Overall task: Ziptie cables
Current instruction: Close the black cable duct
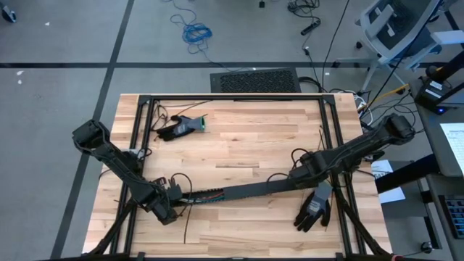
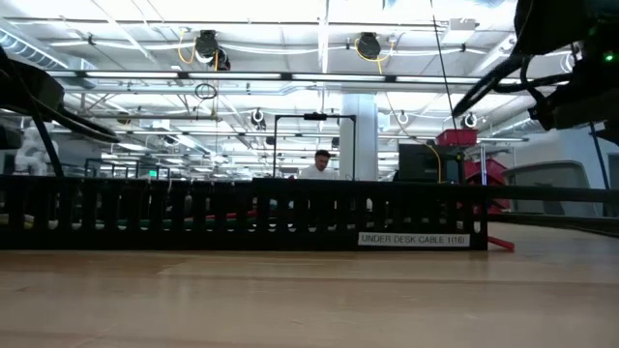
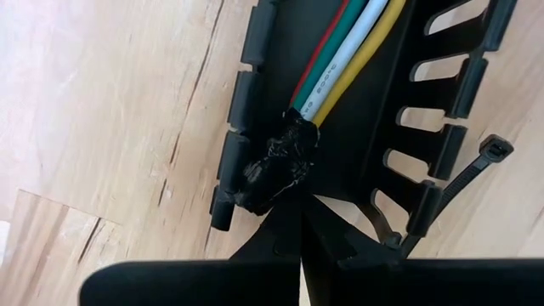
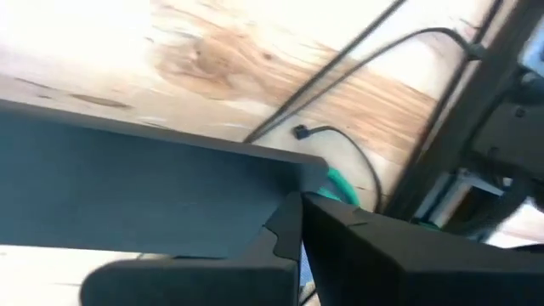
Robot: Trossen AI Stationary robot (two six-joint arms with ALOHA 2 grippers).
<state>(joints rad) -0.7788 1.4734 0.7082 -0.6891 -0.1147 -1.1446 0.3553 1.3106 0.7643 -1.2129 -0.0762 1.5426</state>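
Across the front of the wooden tabletop [image 1: 239,145] lies a long black slotted cable tray [image 1: 246,191], and the cables [image 3: 344,59] run inside it, their taped dark end [image 3: 276,166] near the tray's left end. The left pincer [image 1: 170,205] sits closed at that end, just short of the taped tip. The right pincer [image 1: 297,176] is closed at the tray's right end. A black ziptie [image 3: 463,174] pokes through the tray's slots.

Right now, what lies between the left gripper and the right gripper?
In the high view, the long black slotted cable tray spans from the left gripper to the right gripper; the cables lie inside it.
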